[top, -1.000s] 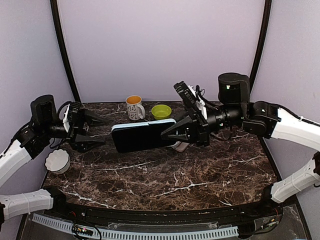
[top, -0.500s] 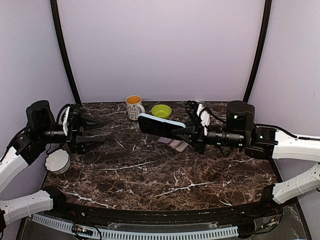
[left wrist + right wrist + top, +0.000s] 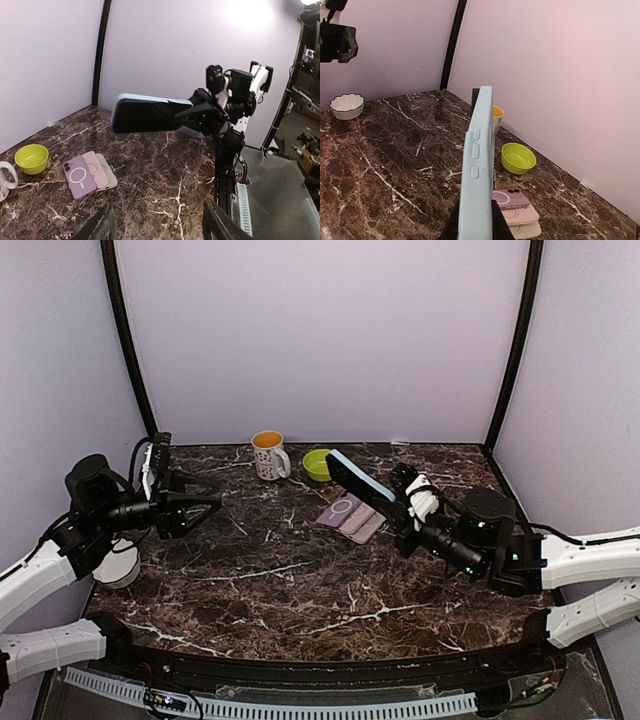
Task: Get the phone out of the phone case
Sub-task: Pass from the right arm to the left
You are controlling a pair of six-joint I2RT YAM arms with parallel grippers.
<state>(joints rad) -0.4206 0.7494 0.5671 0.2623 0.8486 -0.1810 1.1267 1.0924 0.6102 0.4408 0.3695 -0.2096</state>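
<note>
The left claw [image 3: 212, 508] hangs over the left side of the desk [image 3: 300, 590], its fingers spread wide with nothing between them. Right of centre, the phone [image 3: 145, 119], seated in its pale blue case [image 3: 477, 170], is raised off the desk and tilted. Its lower end is pinched in the closed right claw [image 3: 392, 510], near three other cases [image 3: 350, 517] lying flat.

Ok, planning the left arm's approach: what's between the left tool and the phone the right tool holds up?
Nothing. The top view shows only bare marble table between the left tool and the phone. The mug stands behind that line.
</note>
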